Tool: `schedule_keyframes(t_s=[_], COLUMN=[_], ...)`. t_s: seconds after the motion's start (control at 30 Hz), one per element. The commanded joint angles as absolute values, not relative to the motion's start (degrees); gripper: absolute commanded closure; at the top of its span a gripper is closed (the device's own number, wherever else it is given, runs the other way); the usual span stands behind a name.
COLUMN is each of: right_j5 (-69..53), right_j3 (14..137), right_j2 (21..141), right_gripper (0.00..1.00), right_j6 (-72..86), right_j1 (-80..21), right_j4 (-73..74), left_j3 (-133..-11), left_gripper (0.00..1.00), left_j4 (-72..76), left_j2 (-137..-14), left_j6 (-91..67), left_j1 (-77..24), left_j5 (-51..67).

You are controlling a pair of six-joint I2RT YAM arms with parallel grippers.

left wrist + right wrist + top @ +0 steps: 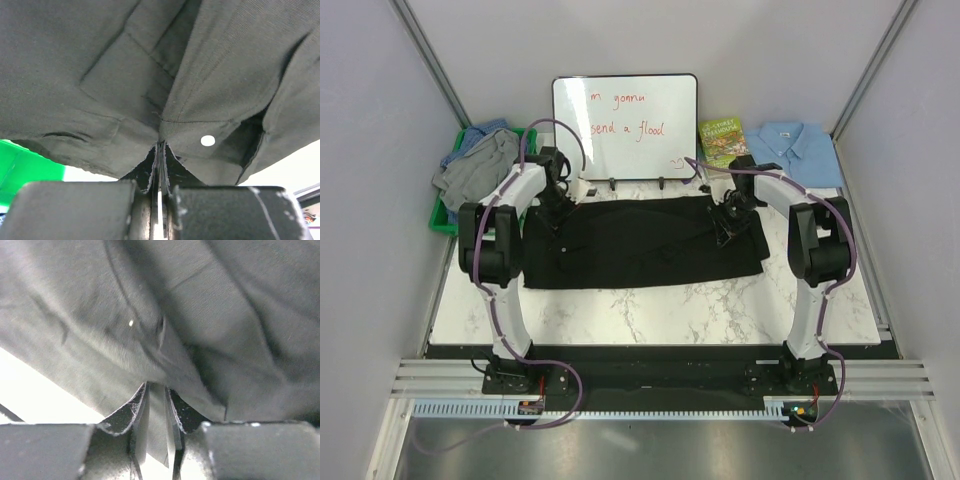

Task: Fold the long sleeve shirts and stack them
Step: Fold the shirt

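Two hands over the spread black shirt
Cloth is clamped by the left hand; the right hand is partly open, so its fold could be dropped.

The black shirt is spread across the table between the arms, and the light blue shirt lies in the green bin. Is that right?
Not quite. The light blue shirt is not in the bin; it lies on the table at the far right, beside the book, as the top external view shows. The black shirt is spread as you say.
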State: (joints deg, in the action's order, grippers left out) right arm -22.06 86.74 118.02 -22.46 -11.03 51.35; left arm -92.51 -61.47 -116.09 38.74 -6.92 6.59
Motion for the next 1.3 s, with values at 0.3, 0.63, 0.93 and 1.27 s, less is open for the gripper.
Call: schedule_keyframes(t_s=[0.3,0.63,0.93,1.27], right_j5=[-31.5,-28.3,-14.4,-4.4], right_j3=[92.4,93.7,85.2,78.1], right_j2=[108.6,114.2,117.3,117.1], right_gripper=[0.67,0.66,0.71,0.74], right_j6=[-24.4,-16.2,-19.3,-22.4], right_j1=[-10.0,-10.9,-10.7,-3.4], right_j4=[56.6,47.4,45.1,44.1], left_j3=[-95.4,-95.3,-98.2,-91.4], left_gripper=[0.98,0.96,0.54,0.49], left_j4=[-58.6,-60.7,-59.9,-56.9], left_j2=[-120.5,-119.0,-116.9,-108.3], left_j6=[42.9,46.7,37.6,35.6], left_j1=[-5.2,-5.3,-3.9,-3.3], left_j5=[1.8,0.9,9.5,25.6])
